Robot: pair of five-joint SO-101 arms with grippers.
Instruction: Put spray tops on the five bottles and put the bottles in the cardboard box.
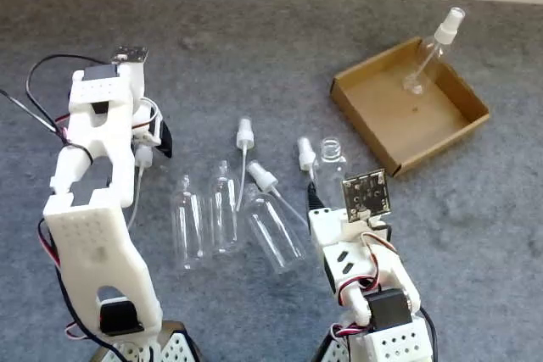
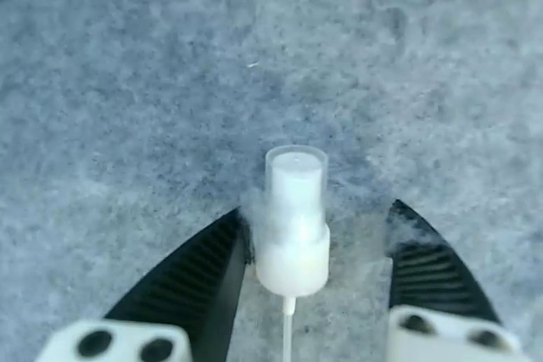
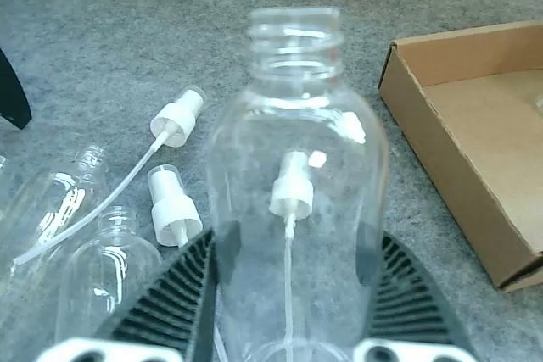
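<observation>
One capped bottle (image 1: 428, 52) rests in cardboard box (image 1: 416, 129). Uncapped bottle (image 3: 297, 158) clamped upright by right gripper (image 3: 297, 243) — neck presented for capping; spray top (image 2: 293, 226) straddled by left gripper (image 2: 321, 214), jaws parted.

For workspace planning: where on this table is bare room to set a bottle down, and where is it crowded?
Bare: carpet between left arm and cardboard box; carpet between box and right arm. Crowded: bottles and spray tops between arms.

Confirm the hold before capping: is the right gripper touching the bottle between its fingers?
Touching. The right wrist view shows both fingers of the right gripper pressed against the sides of the bottle, with no gap.
</observation>
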